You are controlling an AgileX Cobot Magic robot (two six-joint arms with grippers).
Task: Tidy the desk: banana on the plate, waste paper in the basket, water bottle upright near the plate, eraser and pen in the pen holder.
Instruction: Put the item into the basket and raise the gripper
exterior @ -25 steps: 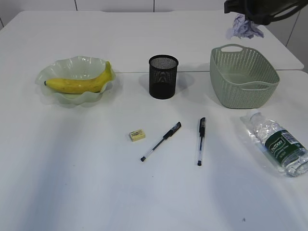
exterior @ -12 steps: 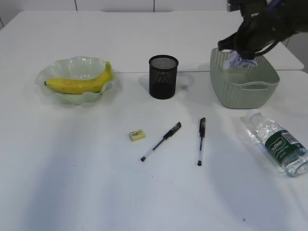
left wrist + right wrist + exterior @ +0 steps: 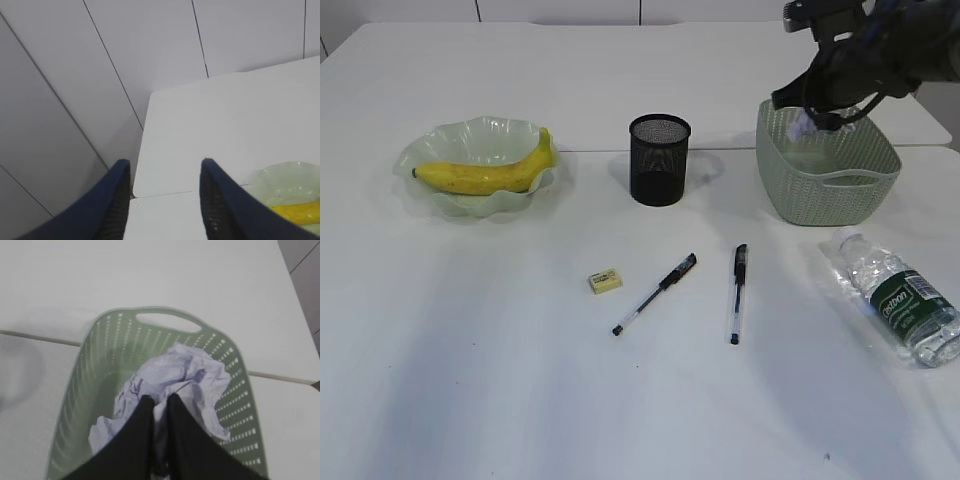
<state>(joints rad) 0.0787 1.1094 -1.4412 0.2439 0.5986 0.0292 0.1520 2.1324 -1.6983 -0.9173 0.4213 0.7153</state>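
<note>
- Lilac paper (image 3: 172,377) sits inside the basket (image 3: 75,405), right fingers (image 3: 145,440) close together and pinching it.
- Part them fully, then rise straight, so the paper does not follow.

- The pen holder (image 3: 659,159) stands mid-bench (image 3: 470,380).
- Left of the pen holder: the plate (image 3: 470,140), with the banana (image 3: 480,175) on it.
- Right of it: the basket (image 3: 825,160), with waste paper (image 3: 175,375) inside.
- In front: the eraser (image 3: 605,281) and two pens (image 3: 655,294) (image 3: 737,293).
- Front-right: the water bottle (image 3: 900,300), lying down.
</note>
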